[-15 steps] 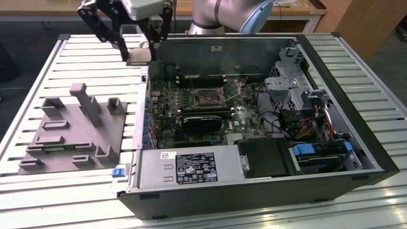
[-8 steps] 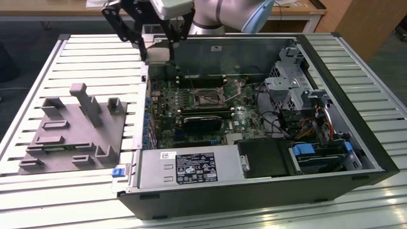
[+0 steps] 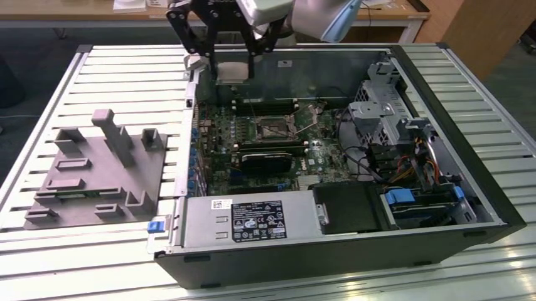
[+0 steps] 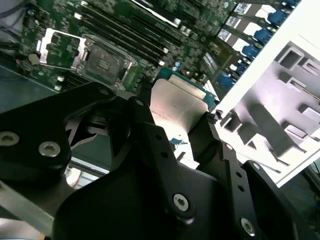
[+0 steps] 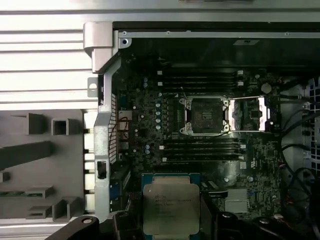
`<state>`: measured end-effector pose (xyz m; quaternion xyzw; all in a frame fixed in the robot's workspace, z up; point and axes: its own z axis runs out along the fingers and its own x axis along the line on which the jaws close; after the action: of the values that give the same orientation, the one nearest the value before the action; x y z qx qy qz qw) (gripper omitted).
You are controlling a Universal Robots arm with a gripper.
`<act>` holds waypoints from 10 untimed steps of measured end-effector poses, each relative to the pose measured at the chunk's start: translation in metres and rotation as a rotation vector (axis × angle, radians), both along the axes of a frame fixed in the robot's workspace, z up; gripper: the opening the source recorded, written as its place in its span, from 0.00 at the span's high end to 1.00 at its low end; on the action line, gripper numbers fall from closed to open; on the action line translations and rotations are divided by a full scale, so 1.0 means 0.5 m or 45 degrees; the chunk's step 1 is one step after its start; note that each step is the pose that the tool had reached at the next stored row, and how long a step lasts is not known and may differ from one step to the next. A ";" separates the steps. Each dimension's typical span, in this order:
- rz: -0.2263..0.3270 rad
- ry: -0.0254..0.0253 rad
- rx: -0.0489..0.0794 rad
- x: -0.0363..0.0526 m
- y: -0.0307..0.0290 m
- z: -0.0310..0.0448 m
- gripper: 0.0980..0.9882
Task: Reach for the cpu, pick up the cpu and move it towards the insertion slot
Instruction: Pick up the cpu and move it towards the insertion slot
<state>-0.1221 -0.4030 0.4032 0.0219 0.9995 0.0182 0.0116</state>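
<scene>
A: What is sitting closest to the lens?

B: In the second wrist view the black gripper (image 4: 180, 122) is filling the foreground, its fingers (image 4: 150, 145) closing on the cpu (image 4: 177, 107) from two sides, so the chip is being carried between them. In the first wrist view the cpu (image 5: 171, 207) is showing its silver-grey top and green edge, clamped at the sides.

A: And where is it hanging?

B: In the exterior view the gripper (image 3: 230, 59) is holding the cpu (image 3: 232, 71) in the air over the far end of the open computer case (image 3: 435, 75), above the green motherboard (image 3: 218, 135).

A: Is the insertion slot showing?

B: Yes, the insertion slot (image 3: 274, 130) is lying nearer the board's middle, well apart from the chip, with its metal frame standing open; the first wrist view is showing the insertion slot (image 5: 205, 116) beyond the chip.

A: Anything beside the case?

B: The grey plastic tray (image 3: 75, 188) is resting on the slatted table (image 3: 125, 75), at the exterior view's left.
</scene>
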 end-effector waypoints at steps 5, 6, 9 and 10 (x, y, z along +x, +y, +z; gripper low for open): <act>0.000 0.0031 0.000 0.044 0.000 0.000 0.50; 0.000 0.0036 0.000 0.053 0.000 0.000 0.50; 0.000 0.0059 0.000 0.080 0.000 0.000 0.50; 0.000 0.0067 0.000 0.089 0.000 0.000 0.50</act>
<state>-0.0778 -0.4030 0.4031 0.0219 0.9996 0.0181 0.0090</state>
